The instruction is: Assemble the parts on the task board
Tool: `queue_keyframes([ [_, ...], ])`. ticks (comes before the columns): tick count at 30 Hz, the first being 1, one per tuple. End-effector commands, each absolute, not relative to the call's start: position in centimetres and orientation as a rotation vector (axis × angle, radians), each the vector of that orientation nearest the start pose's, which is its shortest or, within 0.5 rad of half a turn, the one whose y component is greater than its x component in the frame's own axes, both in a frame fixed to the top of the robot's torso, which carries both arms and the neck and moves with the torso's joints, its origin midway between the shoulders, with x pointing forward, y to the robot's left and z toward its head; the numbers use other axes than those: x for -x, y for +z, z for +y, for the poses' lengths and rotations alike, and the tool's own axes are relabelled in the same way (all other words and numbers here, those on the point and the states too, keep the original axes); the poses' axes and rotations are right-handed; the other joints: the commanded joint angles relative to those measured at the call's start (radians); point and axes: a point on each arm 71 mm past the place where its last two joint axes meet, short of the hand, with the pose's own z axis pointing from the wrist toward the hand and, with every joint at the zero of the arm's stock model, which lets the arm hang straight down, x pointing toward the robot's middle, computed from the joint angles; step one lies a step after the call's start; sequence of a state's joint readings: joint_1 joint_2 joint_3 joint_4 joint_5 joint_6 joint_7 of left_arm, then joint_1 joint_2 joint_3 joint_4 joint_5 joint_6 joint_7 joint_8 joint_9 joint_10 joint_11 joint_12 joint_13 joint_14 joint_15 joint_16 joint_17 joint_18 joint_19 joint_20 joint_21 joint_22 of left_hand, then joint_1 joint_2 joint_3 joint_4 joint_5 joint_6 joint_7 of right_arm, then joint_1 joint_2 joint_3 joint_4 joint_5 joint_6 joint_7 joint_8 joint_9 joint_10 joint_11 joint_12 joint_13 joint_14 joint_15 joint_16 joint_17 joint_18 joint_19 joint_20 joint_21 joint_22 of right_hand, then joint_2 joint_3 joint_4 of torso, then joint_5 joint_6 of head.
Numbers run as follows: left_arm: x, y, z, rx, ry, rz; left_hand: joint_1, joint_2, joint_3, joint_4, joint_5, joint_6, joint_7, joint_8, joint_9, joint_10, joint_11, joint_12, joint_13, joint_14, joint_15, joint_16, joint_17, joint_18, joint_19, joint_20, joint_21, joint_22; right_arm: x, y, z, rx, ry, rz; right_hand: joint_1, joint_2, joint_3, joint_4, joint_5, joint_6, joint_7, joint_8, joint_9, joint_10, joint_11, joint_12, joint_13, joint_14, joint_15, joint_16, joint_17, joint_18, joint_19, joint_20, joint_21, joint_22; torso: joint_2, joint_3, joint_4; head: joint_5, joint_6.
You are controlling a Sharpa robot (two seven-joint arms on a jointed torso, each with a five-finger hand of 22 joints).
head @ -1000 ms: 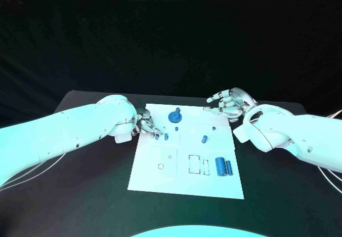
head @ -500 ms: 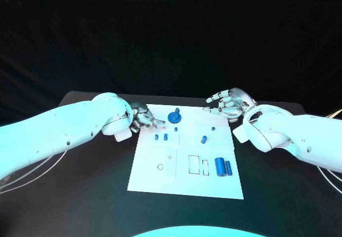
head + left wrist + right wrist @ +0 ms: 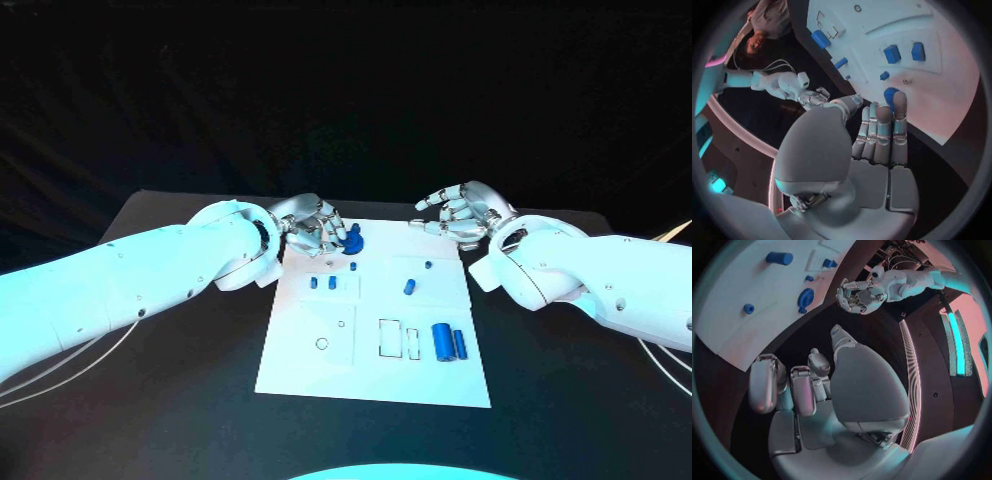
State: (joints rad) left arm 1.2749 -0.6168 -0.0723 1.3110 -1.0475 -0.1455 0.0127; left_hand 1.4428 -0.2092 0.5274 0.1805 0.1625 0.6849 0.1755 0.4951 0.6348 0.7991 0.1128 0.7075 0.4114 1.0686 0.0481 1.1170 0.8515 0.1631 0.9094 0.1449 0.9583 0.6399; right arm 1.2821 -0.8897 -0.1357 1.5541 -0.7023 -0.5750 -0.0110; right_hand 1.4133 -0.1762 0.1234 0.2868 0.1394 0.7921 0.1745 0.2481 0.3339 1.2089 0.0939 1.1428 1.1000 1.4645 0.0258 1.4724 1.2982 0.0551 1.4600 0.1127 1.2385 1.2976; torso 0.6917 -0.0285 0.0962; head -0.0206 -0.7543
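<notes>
Plainly, the main risk lies at the far end of the board [image 3: 372, 375], where the left hand [image 3: 307, 232] is seen just beside the round blue part [image 3: 352, 240]. Were the fingers brought in off-centre, the part could be nudged or tipped instead of being grasped, and if it is already seated it might be lifted out of its place. The board itself could also be shoved across the table [image 3: 173, 330], since nothing is seen to fasten it. Such a shift would be judged to throw off every later approach.

The small parts are spread along the board: 2 short pieces [image 3: 323, 283] near its left side, 1 slanted piece [image 3: 410, 288] in the middle, and 2 cylinders lying flat beside the rectangular outlines on its right side. Any of these might be knocked by a low-passing arm.

The left hand's fingers [image 3: 882, 131] are held straight and close together, their tips at the round part in the left wrist view; nothing is held, and contact cannot be told. The right hand [image 3: 462, 213] is held over the board's far right corner with its fingers [image 3: 768, 385] loosely curled and apart; nothing is seen in it.
</notes>
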Motion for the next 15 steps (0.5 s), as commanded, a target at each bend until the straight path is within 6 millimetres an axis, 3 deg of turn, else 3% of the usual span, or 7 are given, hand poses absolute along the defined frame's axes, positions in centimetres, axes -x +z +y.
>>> queue_keyframes([
  [1,-52.2,-18.1,13.0,-0.073,-0.958,1.792,0.001,-0.022,0.042,-0.029,0.000,0.015,0.008,-0.025,-0.037,0.002,0.007,-0.031,-0.037,-0.025,0.004,-0.006,-0.027,0.020,-0.005,0.003,-0.003,-0.007,-48.9,-17.4,-23.4,-0.610,0.892,1.575,-0.020,0.020,0.033,-0.001,0.003,-0.011,0.000,0.031,0.008,-0.054,-0.006,-0.028,-0.024,0.042,-0.016,-0.018,0.078,0.023,-0.033,-0.001,-0.029,0.064,0.000,-0.0002,-0.0004,-0.003,0.004],
  [7,-52.2,-19.2,12.0,-0.219,-0.916,1.776,-0.011,-0.039,0.046,-0.047,-0.001,0.041,0.003,-0.042,-0.083,0.000,0.010,-0.072,-0.083,-0.048,0.006,-0.012,-0.066,0.020,-0.013,0.005,0.000,-0.001,-48.9,-17.3,-23.3,-0.602,0.898,1.560,-0.010,0.015,0.059,-0.001,0.003,-0.022,-0.003,0.054,0.004,-0.172,-0.010,-0.205,-0.220,0.007,-0.020,-0.092,-0.014,0.049,-0.085,-0.005,-0.177,-0.023,0.001,-0.0001,-0.0016,-0.004,0.007],
  [10,-52.3,-19.8,11.5,-0.269,-0.890,1.785,-0.017,-0.045,0.047,-0.052,-0.001,0.048,0.000,-0.056,-0.105,-0.003,0.013,-0.092,-0.103,-0.047,0.009,-0.004,-0.072,0.020,-0.015,0.007,0.001,0.001,-48.9,-17.3,-23.3,-0.597,0.904,1.552,-0.008,0.013,0.066,-0.002,0.003,-0.025,-0.004,0.059,0.003,-0.197,-0.010,-0.247,-0.269,0.002,-0.021,-0.105,-0.028,0.052,-0.092,-0.006,-0.205,-0.039,0.002,0.0007,-0.0022,-0.004,0.009],
  [13,-52.4,-20.2,11.0,-0.301,-0.869,1.791,-0.029,-0.051,0.042,-0.054,-0.002,0.061,-0.002,-0.070,-0.128,-0.004,0.016,-0.113,-0.125,-0.034,0.012,0.016,-0.067,0.021,-0.013,0.010,0.002,0.002,-48.9,-17.2,-23.2,-0.593,0.908,1.544,-0.007,0.007,0.083,-0.002,0.003,-0.033,-0.003,0.071,0.000,-0.211,-0.009,-0.289,-0.321,-0.038,-0.020,-0.189,-0.121,0.078,-0.148,-0.005,-0.366,-0.137,0.003,0.0007,-0.0033,-0.004,0.010],
  [15,-52.5,-20.5,10.7,-0.316,-0.854,1.794,-0.032,-0.053,0.040,-0.055,-0.002,0.064,-0.003,-0.076,-0.136,-0.004,0.017,-0.118,-0.131,-0.027,0.013,0.026,-0.064,0.020,-0.011,0.011,0.003,0.003,-48.9,-17.2,-23.2,-0.589,0.911,1.539,-0.007,0.006,0.086,-0.002,0.003,-0.035,-0.002,0.073,-0.001,-0.213,-0.009,-0.295,-0.330,-0.042,-0.020,-0.199,-0.130,0.080,-0.152,-0.005,-0.382,-0.148,0.002,0.0013,-0.0035,-0.005,0.010],
])
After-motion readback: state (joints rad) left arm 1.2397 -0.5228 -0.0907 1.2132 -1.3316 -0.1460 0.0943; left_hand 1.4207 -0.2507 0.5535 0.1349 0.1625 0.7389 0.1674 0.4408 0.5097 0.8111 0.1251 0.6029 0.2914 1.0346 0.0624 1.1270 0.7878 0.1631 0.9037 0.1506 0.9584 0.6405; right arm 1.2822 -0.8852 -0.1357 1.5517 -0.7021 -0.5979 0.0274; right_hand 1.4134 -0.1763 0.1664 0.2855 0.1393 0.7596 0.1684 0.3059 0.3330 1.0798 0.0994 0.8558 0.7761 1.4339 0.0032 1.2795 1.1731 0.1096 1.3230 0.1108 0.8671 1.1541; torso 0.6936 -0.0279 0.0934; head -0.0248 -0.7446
